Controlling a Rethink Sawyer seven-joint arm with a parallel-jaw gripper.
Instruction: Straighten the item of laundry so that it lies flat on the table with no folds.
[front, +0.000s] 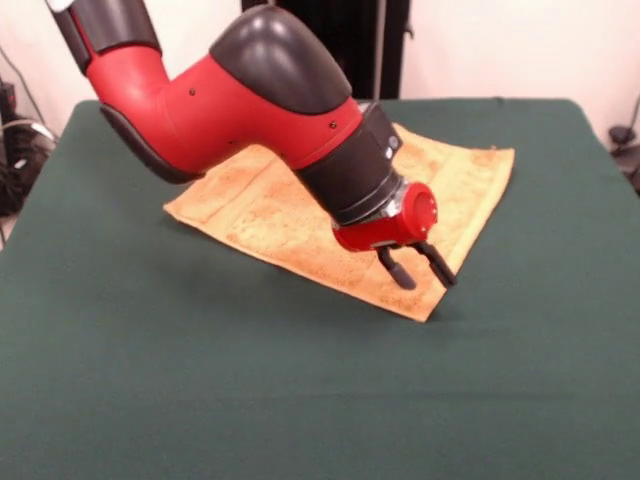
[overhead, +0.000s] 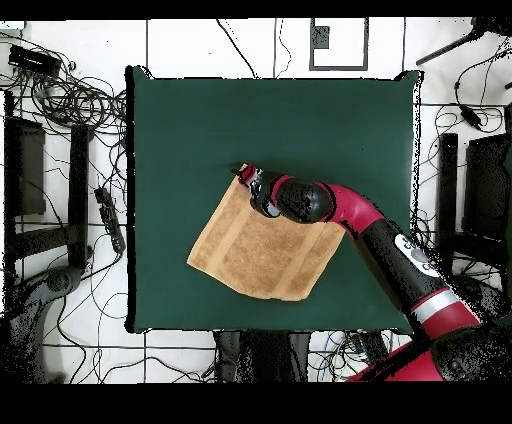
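Observation:
The orange-tan towel (front: 260, 215) lies spread out on the green table (front: 150, 380), set at an angle, with woven bands near two edges. It looks flat where it shows; the arm hides its middle. In the overhead view the towel (overhead: 262, 255) lies at the table's (overhead: 200, 120) centre, toward the robot's side. My gripper (front: 427, 280) hangs just above the towel's near corner, its fingers apart with nothing between them. In the overhead view the gripper (overhead: 245, 175) is at the towel's far-left corner.
Green table stretches wide on all sides of the towel. Cables and dark equipment (overhead: 70, 110) lie on the floor around the table. A black stand (front: 350, 40) rises behind the table's far edge.

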